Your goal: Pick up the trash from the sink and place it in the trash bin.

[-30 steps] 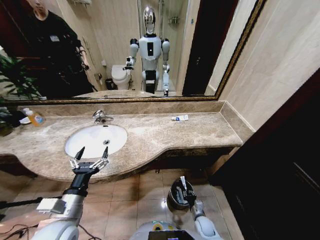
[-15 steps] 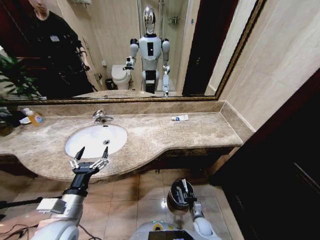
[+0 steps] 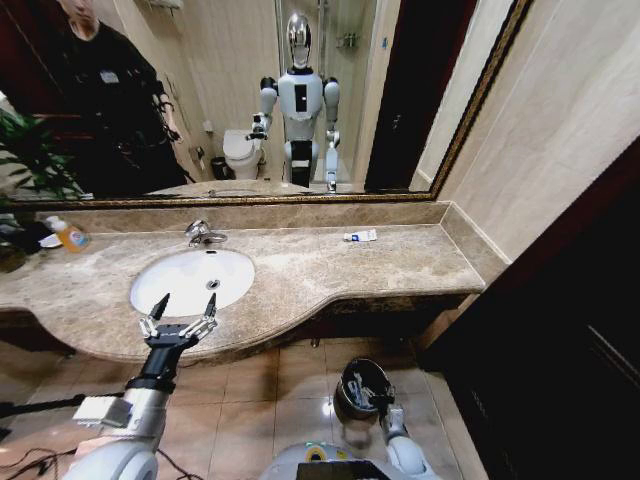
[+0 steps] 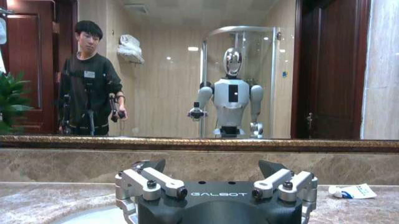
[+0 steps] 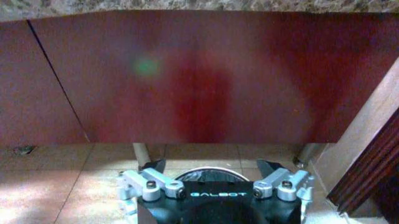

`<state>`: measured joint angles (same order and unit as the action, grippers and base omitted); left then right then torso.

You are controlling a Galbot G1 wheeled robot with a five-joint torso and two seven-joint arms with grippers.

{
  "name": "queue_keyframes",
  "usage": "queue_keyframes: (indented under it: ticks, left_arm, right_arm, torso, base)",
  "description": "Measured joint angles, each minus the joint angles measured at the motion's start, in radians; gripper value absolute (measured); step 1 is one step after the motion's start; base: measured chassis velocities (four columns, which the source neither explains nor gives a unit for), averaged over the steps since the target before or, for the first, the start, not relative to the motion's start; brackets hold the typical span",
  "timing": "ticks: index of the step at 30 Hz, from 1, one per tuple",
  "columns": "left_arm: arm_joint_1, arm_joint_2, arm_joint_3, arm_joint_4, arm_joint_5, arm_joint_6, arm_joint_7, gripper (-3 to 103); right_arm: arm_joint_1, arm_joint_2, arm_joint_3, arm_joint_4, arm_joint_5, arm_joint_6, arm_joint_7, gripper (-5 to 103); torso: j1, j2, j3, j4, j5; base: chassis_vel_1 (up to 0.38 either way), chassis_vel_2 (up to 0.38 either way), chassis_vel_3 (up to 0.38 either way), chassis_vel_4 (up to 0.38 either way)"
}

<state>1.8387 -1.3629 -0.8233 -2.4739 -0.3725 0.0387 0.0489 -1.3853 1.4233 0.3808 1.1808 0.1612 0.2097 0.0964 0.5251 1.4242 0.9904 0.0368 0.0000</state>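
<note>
R pincer [image 3: 374, 397] apart over trash bin [image 3: 352, 408], drop step; L pincer [image 3: 181, 312] apart by sink [image 3: 160, 290], next R withdraws.

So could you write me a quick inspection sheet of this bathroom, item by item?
Surface: beige marble counter, mostly bare.
Job's things: white sink looks free of litter; trash bin stands on the floor tiles.
Clutter: small tube near the mirror; orange-liquid bottle at the far left.
Grippers: left gripper open over the sink's front rim; right gripper open over the bin.
Cables: dark cable on the floor.
Surroundings: mirror, dark wood door.
</note>
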Motion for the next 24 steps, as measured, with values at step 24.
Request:
queue_keyframes:
  ticks: [24]
  left_arm:
    - [0.0, 0.0, 0.0, 0.0, 0.0, 0.0, 0.0, 100]
  right_arm:
    - [-0.138, -0.017, 0.062, 0.312, 0.004, -0.031, -0.016, 100]
  torso:
    - [0.0, 0.0, 0.0, 0.0, 0.0001]
  base:
    - [0.0, 0.0, 0.0, 0.0]
